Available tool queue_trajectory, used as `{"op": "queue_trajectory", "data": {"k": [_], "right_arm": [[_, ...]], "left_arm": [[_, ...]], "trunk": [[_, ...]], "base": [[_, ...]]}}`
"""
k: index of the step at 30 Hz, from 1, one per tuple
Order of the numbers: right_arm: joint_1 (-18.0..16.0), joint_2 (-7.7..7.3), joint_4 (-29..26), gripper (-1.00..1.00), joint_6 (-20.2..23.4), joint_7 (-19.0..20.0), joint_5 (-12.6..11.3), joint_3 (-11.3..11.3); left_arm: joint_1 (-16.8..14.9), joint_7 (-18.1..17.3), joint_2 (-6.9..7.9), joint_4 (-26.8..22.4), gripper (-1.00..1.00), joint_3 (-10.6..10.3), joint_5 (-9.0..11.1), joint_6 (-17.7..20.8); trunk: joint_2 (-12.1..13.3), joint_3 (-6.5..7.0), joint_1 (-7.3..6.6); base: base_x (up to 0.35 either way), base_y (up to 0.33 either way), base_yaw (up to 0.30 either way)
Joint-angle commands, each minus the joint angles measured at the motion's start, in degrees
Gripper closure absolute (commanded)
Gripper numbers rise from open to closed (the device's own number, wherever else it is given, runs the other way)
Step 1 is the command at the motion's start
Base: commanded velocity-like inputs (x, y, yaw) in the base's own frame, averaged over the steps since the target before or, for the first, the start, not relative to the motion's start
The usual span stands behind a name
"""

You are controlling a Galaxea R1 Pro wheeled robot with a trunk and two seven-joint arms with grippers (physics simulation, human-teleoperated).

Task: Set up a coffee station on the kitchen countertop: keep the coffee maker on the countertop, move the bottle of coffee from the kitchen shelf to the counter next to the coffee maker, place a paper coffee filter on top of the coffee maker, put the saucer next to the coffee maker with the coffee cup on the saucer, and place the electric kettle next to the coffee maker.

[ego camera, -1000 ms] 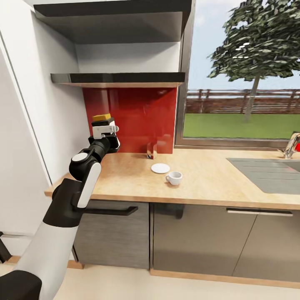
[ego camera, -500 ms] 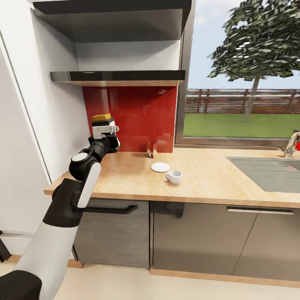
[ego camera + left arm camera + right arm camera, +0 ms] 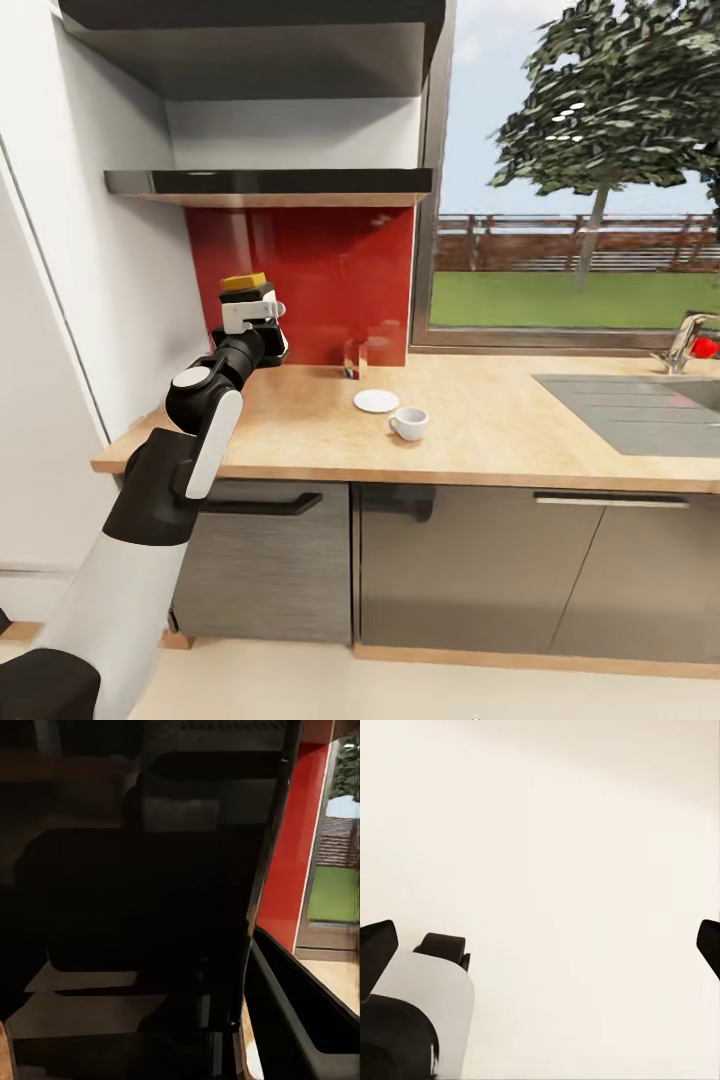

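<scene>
The bottle of coffee, yellow cap up, sits clamped in the left gripper, held above the left end of the kitchen countertop in front of the red backsplash and below the dark shelf; in the left wrist view its dark body sits close against the lens. So the step in hand looks like carrying the bottle to its place on the counter. Out from there, the saucer lies flat on the worktop with the coffee cup just beside it, standing on the wood, not on the saucer. Farther along are the sink and tap under the window. The right gripper has its two fingertips spread wide apart with nothing between them, over a plain pale surface. Next the bottle needs lowering upright onto the counter and letting go; where exactly is a judgement, since it must end beside the coffee maker
</scene>
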Motion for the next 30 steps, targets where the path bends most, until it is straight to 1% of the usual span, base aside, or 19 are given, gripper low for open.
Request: {"op": "queue_trajectory", "data": {"k": [1, 7, 30], "right_arm": [[0.0, -0.02, 0.4, -1.00, -0.1, 0.0, 0.2, 0.1], [0.0, -0.03, 1.2, -1.00, -0.1, 0.0, 0.2, 0.1], [0.0, -0.08, 1.2, -1.00, -0.1, 0.0, 0.2, 0.1]], "left_arm": [[0.0, 0.4, 0.00, -0.1, 1.00, -0.1, 0.5, 0.2], [0.0, 0.4, 0.00, -0.1, 1.00, -0.1, 0.5, 0.2], [0.0, 0.4, 0.00, -0.1, 1.00, -0.1, 0.5, 0.2]], "trunk": [[0.0, -0.05, 0.00], [0.0, -0.05, 0.00], [0.0, -0.05, 0.00]], "base": [[0.000, 0.000, -0.238], [0.000, 0.000, -0.251], [0.000, 0.000, -0.257]]}}
